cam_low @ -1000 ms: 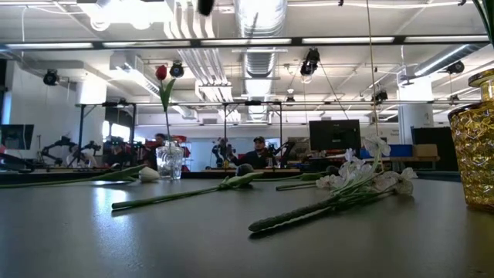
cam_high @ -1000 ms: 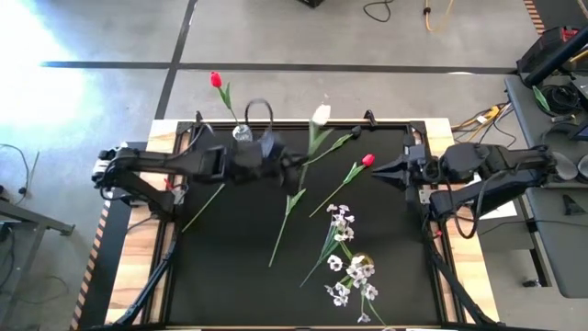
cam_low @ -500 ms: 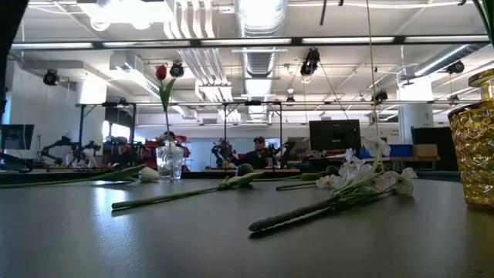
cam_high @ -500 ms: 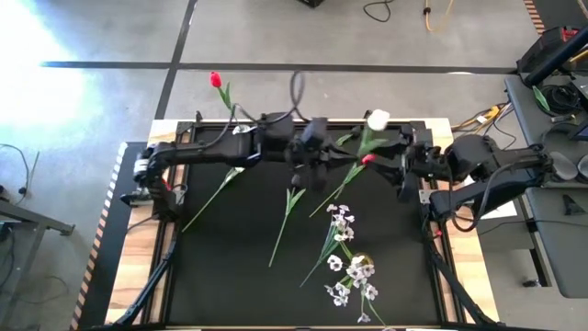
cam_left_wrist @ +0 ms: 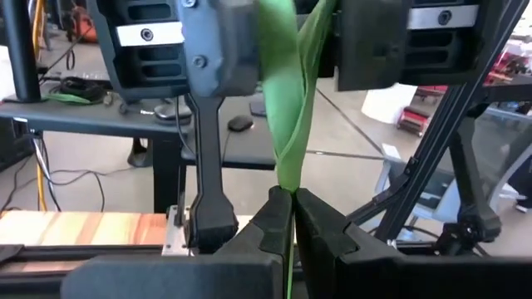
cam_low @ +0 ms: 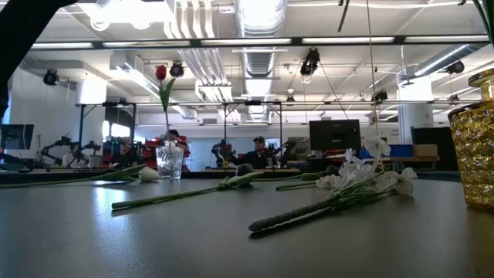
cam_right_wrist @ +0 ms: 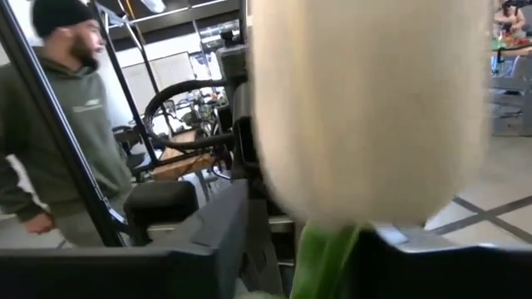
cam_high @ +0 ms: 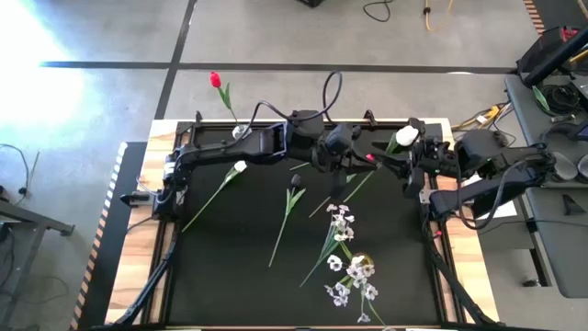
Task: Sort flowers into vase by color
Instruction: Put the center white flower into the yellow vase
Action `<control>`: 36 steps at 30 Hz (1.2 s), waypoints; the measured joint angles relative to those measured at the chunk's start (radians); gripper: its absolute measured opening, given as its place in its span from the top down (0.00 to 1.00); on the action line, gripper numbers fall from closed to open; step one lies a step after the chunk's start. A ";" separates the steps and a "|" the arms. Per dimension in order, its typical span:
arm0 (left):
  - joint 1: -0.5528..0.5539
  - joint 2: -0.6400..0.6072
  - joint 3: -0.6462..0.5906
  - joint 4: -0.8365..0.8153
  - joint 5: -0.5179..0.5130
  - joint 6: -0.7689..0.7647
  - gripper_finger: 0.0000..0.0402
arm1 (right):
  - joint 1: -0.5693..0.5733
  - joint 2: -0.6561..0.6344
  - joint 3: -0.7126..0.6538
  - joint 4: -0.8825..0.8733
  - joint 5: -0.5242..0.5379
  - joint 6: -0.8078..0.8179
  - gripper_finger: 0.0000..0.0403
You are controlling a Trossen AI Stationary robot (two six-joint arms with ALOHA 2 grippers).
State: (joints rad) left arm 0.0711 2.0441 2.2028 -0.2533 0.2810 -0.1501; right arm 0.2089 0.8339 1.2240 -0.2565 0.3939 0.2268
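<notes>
Your left arm (cam_high: 241, 147) is a chain of dark, boxy links, with a black cable (cam_high: 323, 94) looping above its wrist. Your right arm (cam_high: 501, 168) is equally dark, rounder at the joints. Beside the black fingers (cam_left_wrist: 274, 218), you see grey housings with slotted vents and small screws (cam_left_wrist: 146, 35).

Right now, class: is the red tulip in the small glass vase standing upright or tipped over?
Upright. In the low view the red tulip rises on a straight stem from the glass vase, well above the flowers lying flat on the table.
</notes>
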 joint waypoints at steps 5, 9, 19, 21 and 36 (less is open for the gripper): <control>0.002 0.001 0.003 -0.005 -0.003 0.003 1.00 | 0.000 -0.008 0.000 -0.002 0.000 -0.027 0.94; 0.002 0.000 0.004 -0.028 -0.056 0.003 0.95 | 0.000 -0.029 0.000 -0.010 0.000 -0.038 0.97; 0.000 -0.002 -0.006 -0.119 -0.217 0.037 0.77 | 0.002 -0.175 0.000 -0.202 -0.006 0.074 0.98; 0.000 -0.002 -0.006 -0.139 -0.249 0.038 0.76 | 0.003 -0.194 0.000 -0.248 -0.029 0.120 0.98; -0.008 -0.022 -0.084 -0.182 -0.399 0.040 0.81 | 0.047 -0.184 -0.168 -0.208 -0.166 0.289 0.98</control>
State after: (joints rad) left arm 0.0632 2.0225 2.1187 -0.4354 -0.1184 -0.1105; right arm 0.2563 0.6502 1.0564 -0.4649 0.2278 0.5154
